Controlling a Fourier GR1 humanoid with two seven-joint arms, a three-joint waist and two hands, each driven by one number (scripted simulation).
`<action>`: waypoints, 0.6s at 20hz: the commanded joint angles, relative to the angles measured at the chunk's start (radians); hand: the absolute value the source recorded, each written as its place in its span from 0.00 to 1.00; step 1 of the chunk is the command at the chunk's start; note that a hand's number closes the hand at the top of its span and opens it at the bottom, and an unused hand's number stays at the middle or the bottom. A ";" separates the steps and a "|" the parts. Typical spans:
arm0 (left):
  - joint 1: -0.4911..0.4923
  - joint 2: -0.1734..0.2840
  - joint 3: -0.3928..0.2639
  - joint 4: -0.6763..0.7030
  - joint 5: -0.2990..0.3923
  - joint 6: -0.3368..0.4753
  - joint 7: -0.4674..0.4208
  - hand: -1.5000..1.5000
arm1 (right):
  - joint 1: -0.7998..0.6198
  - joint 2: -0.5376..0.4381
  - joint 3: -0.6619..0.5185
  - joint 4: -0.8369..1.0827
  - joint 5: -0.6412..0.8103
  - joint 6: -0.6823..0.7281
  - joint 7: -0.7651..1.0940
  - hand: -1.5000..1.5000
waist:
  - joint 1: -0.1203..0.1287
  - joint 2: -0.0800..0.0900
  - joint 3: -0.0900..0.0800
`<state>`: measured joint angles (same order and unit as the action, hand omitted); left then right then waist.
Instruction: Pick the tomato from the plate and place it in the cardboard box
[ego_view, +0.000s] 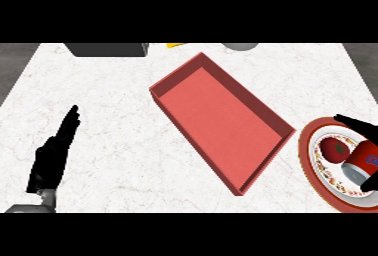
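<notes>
The tomato (334, 151) is red and round with a green stem, lying on the plate (319, 180) just left of the right hand (359, 125) fingers. That hand is mostly cut off; I cannot tell its finger state. A can (362, 161) lies beside the tomato. The left hand (52, 155) fingers are straight, released. The red box (221, 120) sits between both hands.

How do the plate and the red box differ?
Shape: the plate is round, the box a long rectangle set diagonally on the counter. Colour: the plate is white with a red patterned rim, the box plain red all over. Contents: the plate carries a tomato and a can under the right hand; nothing shows inside the box. Both are shallow, open-topped and lie flat on the counter.
</notes>
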<state>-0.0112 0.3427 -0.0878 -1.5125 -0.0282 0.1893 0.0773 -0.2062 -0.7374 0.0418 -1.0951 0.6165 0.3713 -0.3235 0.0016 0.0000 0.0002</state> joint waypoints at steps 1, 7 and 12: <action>0.018 -0.018 0.038 0.028 0.001 -0.056 -0.030 0.50 | -0.010 0.045 -0.033 -0.015 0.033 0.021 0.019 0.00 | 0.000 0.000 0.000; 0.045 -0.035 0.066 -0.038 -0.045 -0.068 -0.014 0.50 | 0.032 0.088 -0.057 -0.015 0.095 -0.017 -0.021 0.00 | 0.000 -0.001 0.000; -0.016 -0.085 0.076 0.059 -0.085 -0.062 -0.043 0.50 | -0.030 0.105 -0.084 0.041 0.118 0.013 -0.030 0.00 | -0.001 0.000 0.000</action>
<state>0.0225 0.2855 -0.0344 -1.5501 -0.0901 0.1365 0.0810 -0.2168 -0.6548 -0.0281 -1.0722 0.7096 0.3768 -0.3439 0.0023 -0.0003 0.0001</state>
